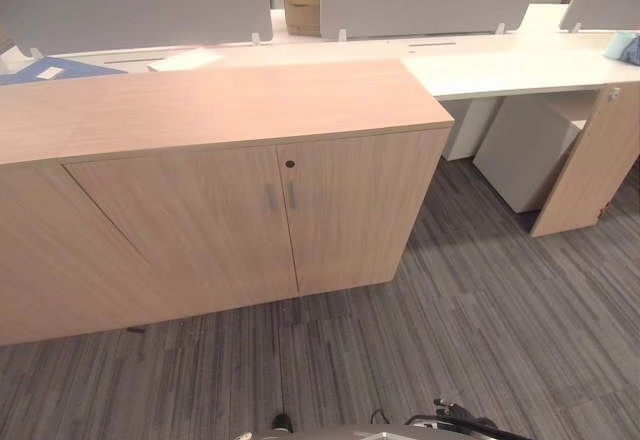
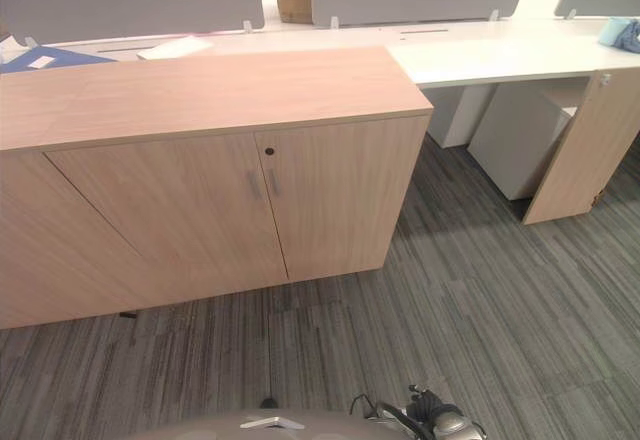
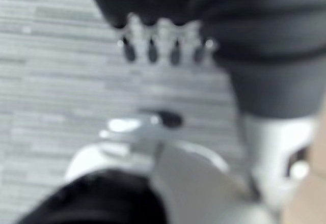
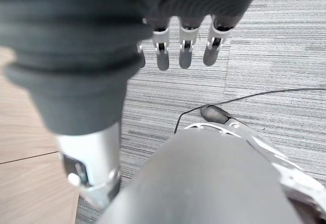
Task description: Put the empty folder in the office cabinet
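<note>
The low wooden office cabinet [image 1: 200,220] stands in front of me with both doors shut. Two slim handles [image 1: 281,196] meet at the middle, under a small keyhole [image 1: 290,163]. A flat blue folder [image 1: 45,70] with a white label lies on the desk behind the cabinet's far left end, and a white sheet [image 1: 185,60] lies near it. My left hand [image 3: 163,43] hangs over the carpet with straight fingers and holds nothing. My right hand [image 4: 186,48] also hangs low beside the cabinet, fingers straight and empty.
A long white desk [image 1: 520,60] with grey divider screens [image 1: 135,5] runs behind the cabinet. A white pedestal [image 1: 525,150] and a wooden side panel [image 1: 595,160] stand under the desk at right. Striped grey carpet [image 1: 480,310] lies between me and the cabinet.
</note>
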### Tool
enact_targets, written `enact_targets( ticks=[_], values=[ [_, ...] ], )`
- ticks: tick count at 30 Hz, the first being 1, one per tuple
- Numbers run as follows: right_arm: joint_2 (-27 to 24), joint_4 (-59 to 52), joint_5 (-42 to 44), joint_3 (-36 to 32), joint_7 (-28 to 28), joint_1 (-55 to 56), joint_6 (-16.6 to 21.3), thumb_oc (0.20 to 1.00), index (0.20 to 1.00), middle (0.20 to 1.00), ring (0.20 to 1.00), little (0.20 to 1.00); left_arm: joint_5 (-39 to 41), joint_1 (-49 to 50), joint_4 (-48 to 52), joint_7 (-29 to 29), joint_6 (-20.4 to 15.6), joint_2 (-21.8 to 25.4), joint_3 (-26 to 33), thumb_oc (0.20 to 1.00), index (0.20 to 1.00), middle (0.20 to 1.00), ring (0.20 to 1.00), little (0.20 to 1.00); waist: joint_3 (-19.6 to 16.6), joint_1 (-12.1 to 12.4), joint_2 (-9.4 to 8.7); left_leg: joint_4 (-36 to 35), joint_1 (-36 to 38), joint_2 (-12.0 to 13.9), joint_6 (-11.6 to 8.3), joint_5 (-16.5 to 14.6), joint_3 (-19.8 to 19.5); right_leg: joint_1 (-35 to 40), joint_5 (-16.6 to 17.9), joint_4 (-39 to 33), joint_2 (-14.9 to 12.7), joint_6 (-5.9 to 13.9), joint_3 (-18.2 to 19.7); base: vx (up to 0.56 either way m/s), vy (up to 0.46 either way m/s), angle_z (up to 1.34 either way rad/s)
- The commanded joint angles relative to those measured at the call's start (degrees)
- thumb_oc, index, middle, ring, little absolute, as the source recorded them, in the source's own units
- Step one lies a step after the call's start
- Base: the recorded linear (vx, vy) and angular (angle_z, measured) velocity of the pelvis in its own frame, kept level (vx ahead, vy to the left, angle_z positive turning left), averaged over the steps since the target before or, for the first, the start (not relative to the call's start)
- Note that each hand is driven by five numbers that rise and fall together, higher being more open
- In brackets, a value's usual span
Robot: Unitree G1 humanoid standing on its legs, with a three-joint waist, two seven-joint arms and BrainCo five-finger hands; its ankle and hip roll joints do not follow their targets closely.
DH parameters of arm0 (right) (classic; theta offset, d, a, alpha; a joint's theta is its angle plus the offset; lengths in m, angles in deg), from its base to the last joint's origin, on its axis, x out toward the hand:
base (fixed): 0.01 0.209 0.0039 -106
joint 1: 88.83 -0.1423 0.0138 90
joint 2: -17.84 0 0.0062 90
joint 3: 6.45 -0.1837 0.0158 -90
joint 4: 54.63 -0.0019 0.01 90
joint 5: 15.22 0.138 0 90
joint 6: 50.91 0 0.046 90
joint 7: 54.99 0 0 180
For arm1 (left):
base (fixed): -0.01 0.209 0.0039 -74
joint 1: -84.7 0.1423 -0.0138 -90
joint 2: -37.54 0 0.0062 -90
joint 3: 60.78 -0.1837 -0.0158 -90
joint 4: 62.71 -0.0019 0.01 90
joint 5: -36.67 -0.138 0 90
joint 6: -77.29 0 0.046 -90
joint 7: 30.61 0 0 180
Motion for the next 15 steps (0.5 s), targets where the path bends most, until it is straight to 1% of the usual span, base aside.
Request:
enact_targets(
  ticks=[1, 7, 15],
  values=[
    [-0.58, 0.51, 1.59, -0.23, 0.63, -5.46, 0.49, 1.000, 1.000, 1.000, 1.000, 1.000, 0.53, -3.39, -2.10, -0.51, -0.36, 0.07, -0.58, 1.000, 1.000, 1.000, 1.000, 1.000, 3.91, 0.76, -0.70, 0.03, 4.67, -5.25, 3.94, -10.09, 0.65, 0.35, -0.96, 0.66, 2.64, -0.30, 0.98, 0.00, 0.000, 0.00],
    [-0.55, 0.50, 1.51, -0.33, 0.78, -5.41, 0.38, 1.000, 1.000, 1.000, 1.000, 1.000, 0.71, -3.42, -2.07, -0.77, -0.14, 0.00, -0.50, 1.000, 1.000, 1.000, 1.000, 1.000, 3.95, 0.73, -0.68, 0.03, 4.70, -5.21, 3.88, -10.05, 0.61, 0.39, -0.95, 0.62, 2.66, -0.28, 0.96, 0.00, 0.000, 0.00],
    [-0.59, 0.30, 1.58, -0.36, 0.94, -5.32, 0.28, 1.000, 1.000, 1.000, 1.000, 1.000, 1.18, -3.33, -1.64, -0.29, -1.42, 0.00, -0.60, 1.000, 1.000, 1.000, 1.000, 1.000, 3.94, 0.75, -0.69, 0.03, 4.63, -5.17, 3.79, -10.08, 0.56, 0.37, -0.96, 0.49, 2.67, -0.31, 0.92, 0.00, 0.000, 0.00]
  ],
)
